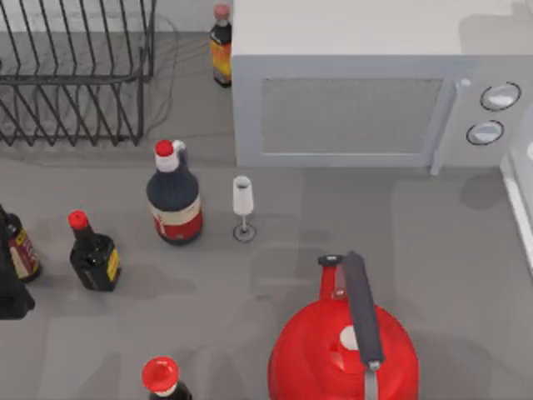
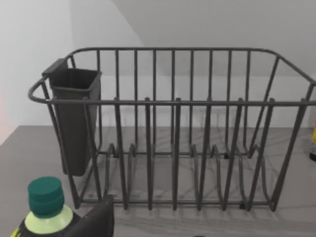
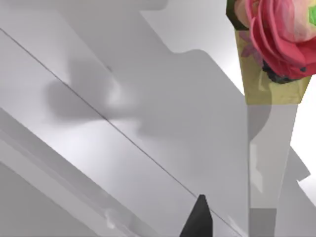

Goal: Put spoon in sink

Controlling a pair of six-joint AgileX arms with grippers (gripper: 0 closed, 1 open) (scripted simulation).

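— Spoon position, against the grippers?
— Cannot tell. Left arm (image 1: pixel 12 296) sits at the table's (image 1: pixel 433 250) left edge, dish rack (image 2: pixel 173 123) beyond; right gripper (image 3: pixel 200 219) faces white panels. Spread or pinching: cannot tell.

The sink (image 1: pixel 520 208) is seen only as a narrow white raised rim at the right edge of the table (image 1: pixel 433 250), running from the middle distance toward the near side and cut off by the frame. In the right wrist view, pale smooth slanted surfaces (image 3: pixel 123 123) crossed by a thin seam are shown; whether they belong to the sink cannot be told.
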